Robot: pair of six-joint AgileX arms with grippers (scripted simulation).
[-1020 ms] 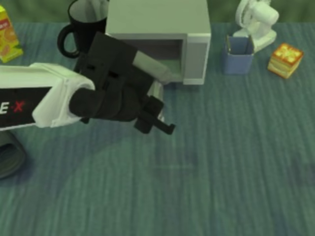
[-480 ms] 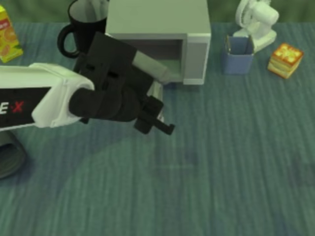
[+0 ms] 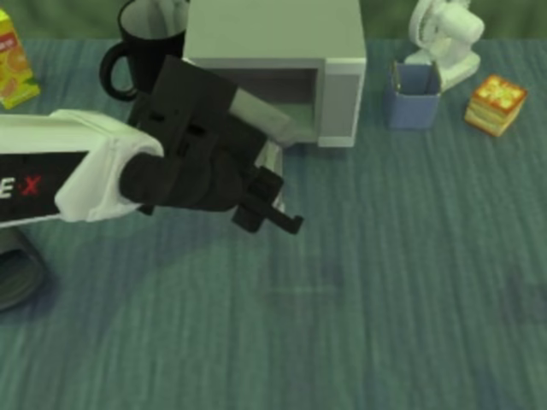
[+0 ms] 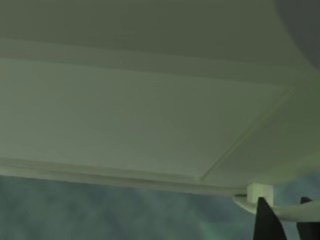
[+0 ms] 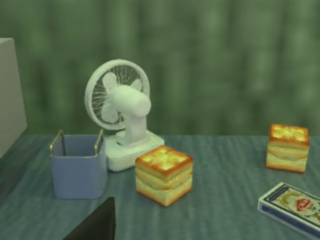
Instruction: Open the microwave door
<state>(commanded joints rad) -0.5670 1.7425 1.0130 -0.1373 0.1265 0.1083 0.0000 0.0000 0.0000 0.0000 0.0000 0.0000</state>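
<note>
The pale grey-white microwave (image 3: 273,30) stands at the back of the table. Its cavity (image 3: 278,90) is exposed. The microwave door (image 3: 256,113) is swung out toward the front left, and its white edge (image 3: 272,159) points at my left gripper (image 3: 275,209). In the left wrist view the door panel (image 4: 140,105) fills most of the picture. There my left gripper (image 4: 286,222) is shut on the door's white handle (image 4: 287,211), with a dark fingertip on either side. My right arm is parked out of the top view; only a dark part of my right gripper (image 5: 97,225) shows.
A black mug (image 3: 141,43) stands left of the microwave and an orange carton (image 3: 13,60) at the far left. To the microwave's right are a blue-grey square cup (image 3: 413,98), a white fan (image 3: 444,34) and a toast-like block (image 3: 494,102). A card box (image 5: 290,207) lies nearby.
</note>
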